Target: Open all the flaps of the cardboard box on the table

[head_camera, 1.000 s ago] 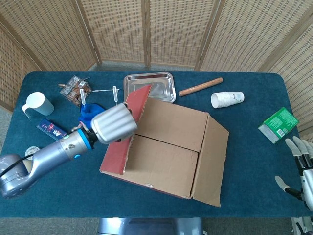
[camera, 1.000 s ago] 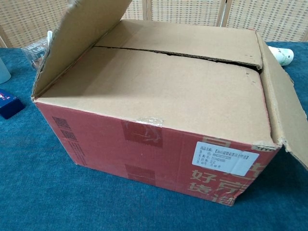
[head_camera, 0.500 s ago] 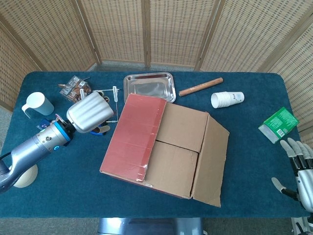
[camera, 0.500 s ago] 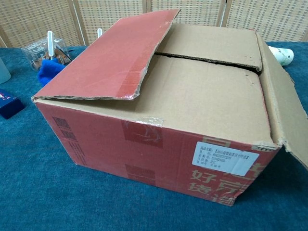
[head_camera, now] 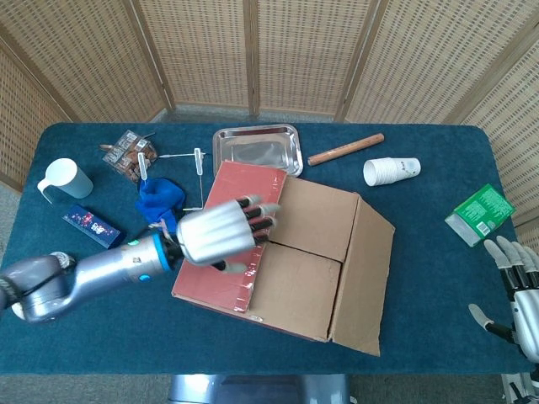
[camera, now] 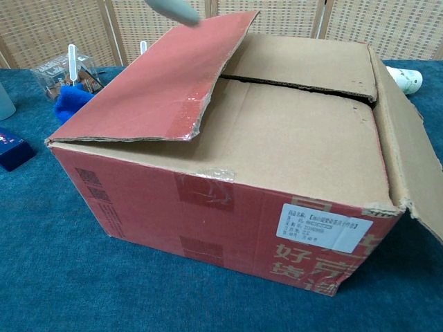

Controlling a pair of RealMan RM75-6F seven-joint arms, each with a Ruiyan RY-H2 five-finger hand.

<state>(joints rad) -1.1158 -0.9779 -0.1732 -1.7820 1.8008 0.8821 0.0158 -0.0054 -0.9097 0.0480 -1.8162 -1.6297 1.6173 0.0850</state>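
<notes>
- Head view: the brown-and-red cardboard box (head_camera: 286,252) sits mid-table, long axis running from far-left to near-right. Left hand (head_camera: 221,235) hovers over the red left flap (head_camera: 232,231), fingers spread, grasping nothing; right hand (head_camera: 518,295) idle, released.
- Chest view: red flap lies down, right flap (camera: 408,152) folded out, both centre flaps (camera: 291,117) closed. Judged mostly closed.

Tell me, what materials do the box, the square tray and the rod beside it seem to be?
Box: matte brown cardboard, torn edges, red printed outside. Tray: probably polished metal, since it shines and reflects. Rod: likely wood, brown and dull.
</notes>
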